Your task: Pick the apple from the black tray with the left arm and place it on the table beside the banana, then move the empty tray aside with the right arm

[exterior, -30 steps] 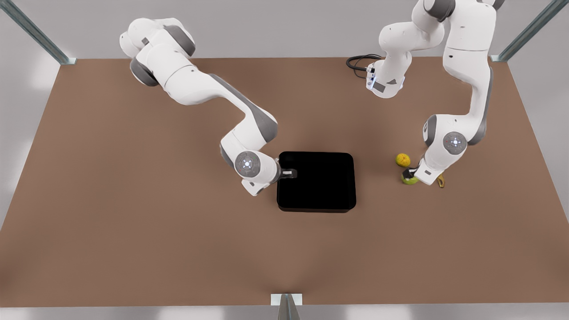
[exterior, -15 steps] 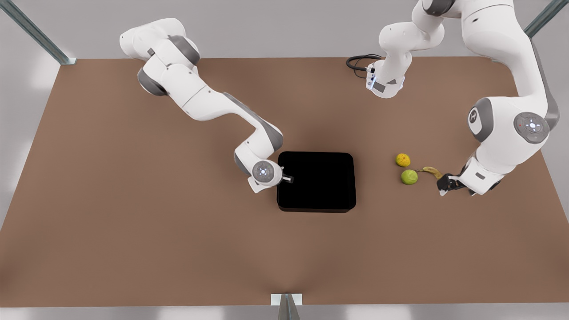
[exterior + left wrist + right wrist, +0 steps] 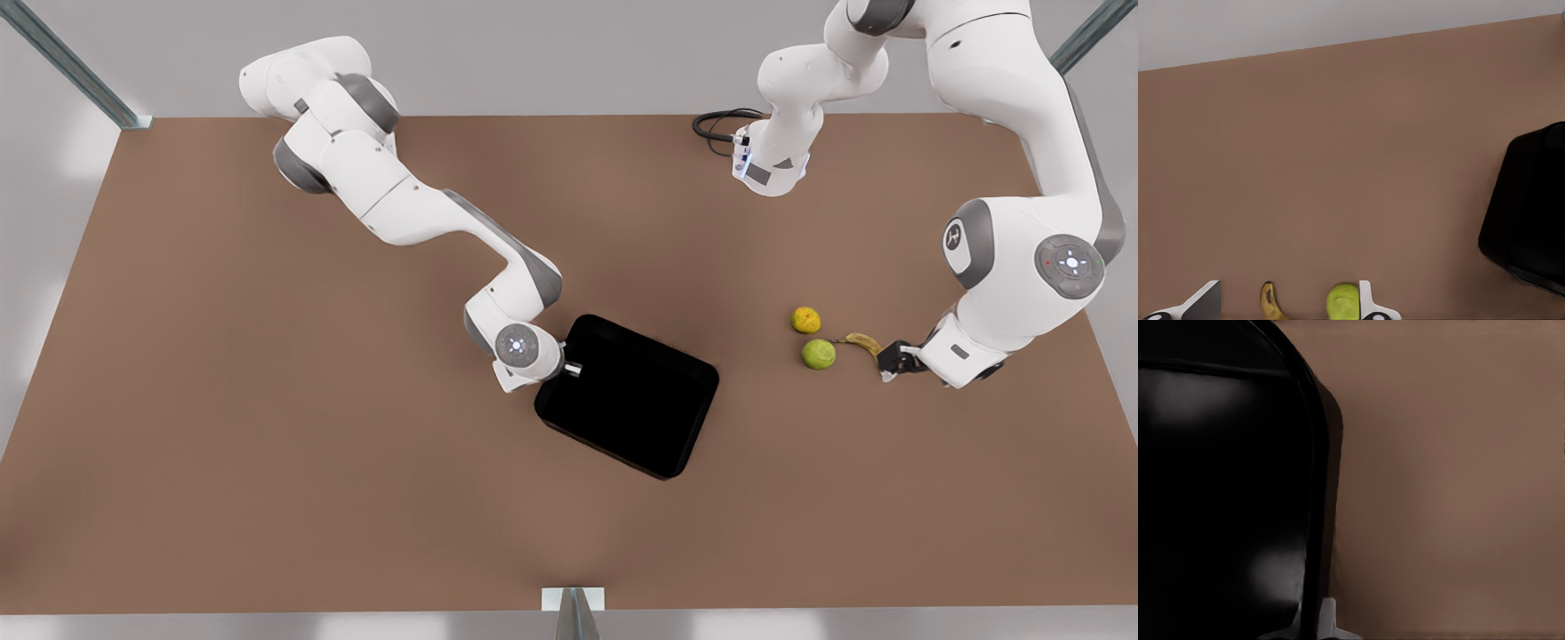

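- No readable words, numbers or brand names anywhere, not on the arms, the fruit or the tray; markings on the arm joints are too small to tell.

Even, soft overhead light, faint shadows on the table [image 3: 267, 444], dull sheen on the black tray [image 3: 1218, 487].

Black tray [image 3: 633, 397]: turned askew from square, near corner swung away from the apple [image 3: 819, 354]; right gripper [image 3: 572, 368] on its rim; left gripper [image 3: 891, 363] drawn off the apple, past the banana [image 3: 863, 341].
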